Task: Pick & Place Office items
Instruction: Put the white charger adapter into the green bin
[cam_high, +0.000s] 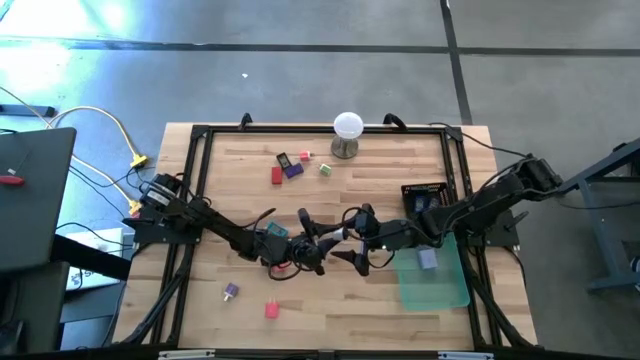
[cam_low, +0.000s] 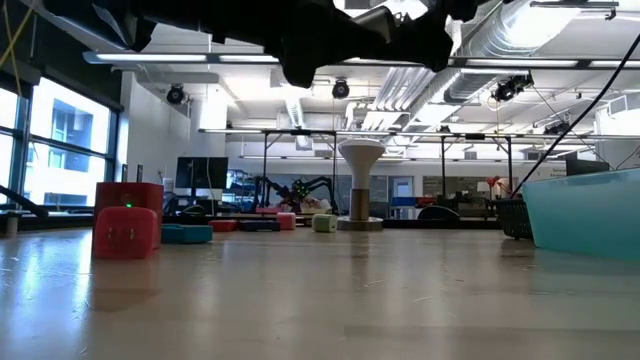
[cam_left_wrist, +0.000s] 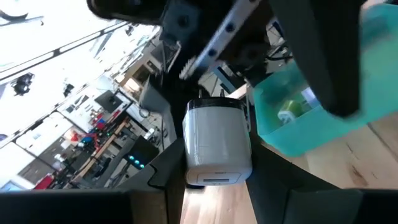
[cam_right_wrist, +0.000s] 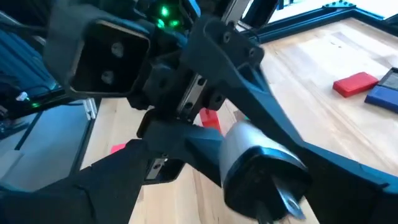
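Your left claw (cam_high: 322, 243) is over the middle of the table (cam_high: 330, 320) and is clamped on a white-grey piece (cam_left_wrist: 217, 146), a short rounded body that sits between its two dark fingers. In the right wrist view you see the same piece (cam_right_wrist: 261, 158) from the side, with a small metal part on its end.

Your right claw (cam_high: 352, 258) is just beside the left one and faces it. Its fingers stand wide apart and hold nothing. I cannot tell if they touch the piece.

Behind the right claw, on its arm side, is the green tray (cam_high: 440, 285) with a lavender piece (cam_high: 428, 259) inside. Beyond both claws, toward the white ball (cam_high: 347, 125), lie a red block (cam_high: 277, 175), a purple piece (cam_high: 293, 170) and a pale green piece (cam_high: 326, 169), well apart from the claws. On the other side, toward the near edge, lie a small purple piece (cam_high: 231, 291) and a pink piece (cam_high: 271, 310).
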